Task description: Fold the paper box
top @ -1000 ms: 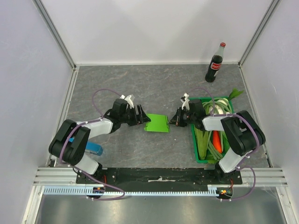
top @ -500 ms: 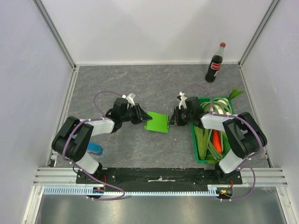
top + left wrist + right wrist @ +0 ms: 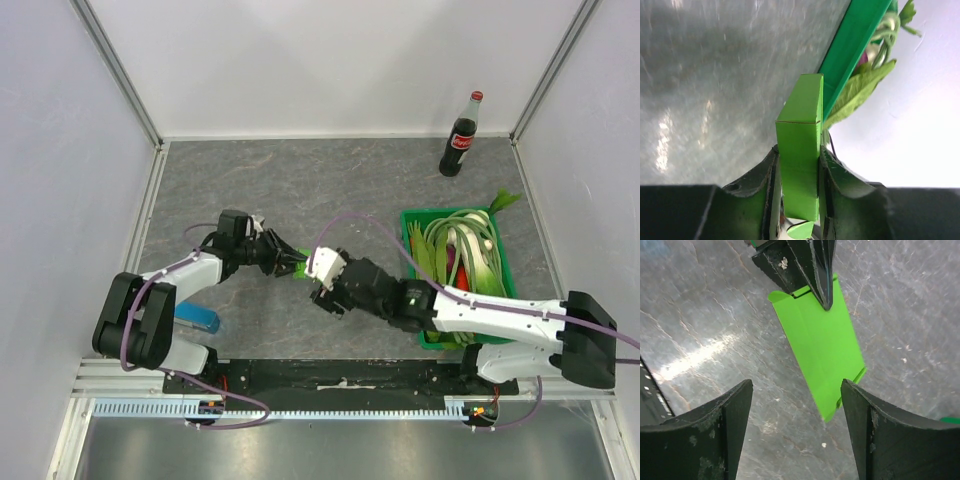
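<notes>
The box [image 3: 821,352] looks thin but boxy, with little folding left; left fingers [image 3: 762,186] pinch its end, right fingers [image 3: 875,440] spread wide, empty.

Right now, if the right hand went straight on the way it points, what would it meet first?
Most likely the paper box: its free end lies between the open fingers of the right hand; the left hand pinches the far end. Depth is unclear.

The table's [image 3: 330,180] far half lay open but for a cola bottle [image 3: 460,138] far right. The right arm [image 3: 470,308] and the paper box [image 3: 297,262] barred the near middle; the crate [image 3: 408,216] blocked the right side.
</notes>
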You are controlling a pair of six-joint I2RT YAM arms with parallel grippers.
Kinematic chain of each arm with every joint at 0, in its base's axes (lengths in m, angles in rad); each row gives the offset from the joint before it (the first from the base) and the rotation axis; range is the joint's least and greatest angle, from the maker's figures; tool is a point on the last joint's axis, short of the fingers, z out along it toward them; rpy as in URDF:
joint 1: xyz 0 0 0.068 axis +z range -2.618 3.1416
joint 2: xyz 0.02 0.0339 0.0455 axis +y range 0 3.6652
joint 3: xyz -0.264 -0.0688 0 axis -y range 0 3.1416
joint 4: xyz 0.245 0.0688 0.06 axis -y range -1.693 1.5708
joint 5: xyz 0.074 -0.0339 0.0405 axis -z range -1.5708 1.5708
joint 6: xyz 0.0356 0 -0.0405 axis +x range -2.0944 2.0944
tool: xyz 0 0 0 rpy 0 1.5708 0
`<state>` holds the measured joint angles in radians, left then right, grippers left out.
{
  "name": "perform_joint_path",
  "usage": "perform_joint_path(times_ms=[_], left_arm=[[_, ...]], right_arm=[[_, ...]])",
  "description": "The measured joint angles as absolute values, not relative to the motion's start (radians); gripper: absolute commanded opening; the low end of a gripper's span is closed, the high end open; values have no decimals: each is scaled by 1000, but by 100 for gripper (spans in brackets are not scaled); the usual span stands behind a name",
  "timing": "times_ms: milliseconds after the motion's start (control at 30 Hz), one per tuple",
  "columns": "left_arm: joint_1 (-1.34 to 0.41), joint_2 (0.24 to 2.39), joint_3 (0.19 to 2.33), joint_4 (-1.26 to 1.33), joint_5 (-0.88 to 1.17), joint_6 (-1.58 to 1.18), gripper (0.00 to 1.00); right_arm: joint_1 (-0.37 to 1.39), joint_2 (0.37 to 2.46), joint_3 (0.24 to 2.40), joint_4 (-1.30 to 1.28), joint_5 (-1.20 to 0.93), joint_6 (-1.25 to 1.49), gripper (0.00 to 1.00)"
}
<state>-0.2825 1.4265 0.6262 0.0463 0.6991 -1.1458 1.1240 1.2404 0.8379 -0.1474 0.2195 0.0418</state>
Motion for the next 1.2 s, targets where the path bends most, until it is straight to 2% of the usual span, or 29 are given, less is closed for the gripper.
perform_joint_path(times_ms=[167, 267, 367, 400, 467, 500, 533, 567, 700, 833, 900, 967, 1067, 1200], left_arm=[[-276, 1445, 613, -12, 816, -1227, 28], [-270, 1445, 598, -22, 852, -1269, 28], [-269, 1443, 593, -22, 878, -1302, 30], [-268, 1439, 588, -19, 887, -1313, 32], [-264, 1432, 574, 1, 900, -1351, 39], [-259, 1429, 566, 20, 912, -1372, 42], [-258, 1428, 558, 36, 919, -1386, 51], [-257, 1427, 546, 63, 925, -1399, 55], [-241, 1416, 516, 105, 934, -1381, 69], [-168, 1270, 513, 10, 867, -1216, 68], [-141, 1143, 528, -67, 771, -1101, 63], [-137, 1017, 541, -111, 669, -994, 63], [-172, 888, 539, -110, 541, -862, 59], [-323, 846, 480, 12, 411, -696, 57]], right_arm=[[1224, 1323, 831, -106, 378, -97, 72], [1233, 1409, 832, -90, 439, -149, 64], [1241, 1475, 832, -67, 524, -186, 48], [1244, 1481, 831, -59, 551, -195, 39], [1247, 1479, 830, -41, 582, -209, 29], [1253, 1475, 825, -33, 585, -221, 28], [1257, 1473, 822, -32, 584, -231, 27], [1261, 1470, 816, -30, 582, -236, 26], [1260, 1457, 807, -25, 564, -217, 25], [1217, 1425, 807, -70, 500, -164, 26], [1163, 1412, 811, -107, 428, -128, 27], [1100, 1413, 826, -153, 347, -99, 28], [1020, 1443, 866, -216, 236, -68, 28], [943, 1541, 932, -273, 93, -44, 28]])
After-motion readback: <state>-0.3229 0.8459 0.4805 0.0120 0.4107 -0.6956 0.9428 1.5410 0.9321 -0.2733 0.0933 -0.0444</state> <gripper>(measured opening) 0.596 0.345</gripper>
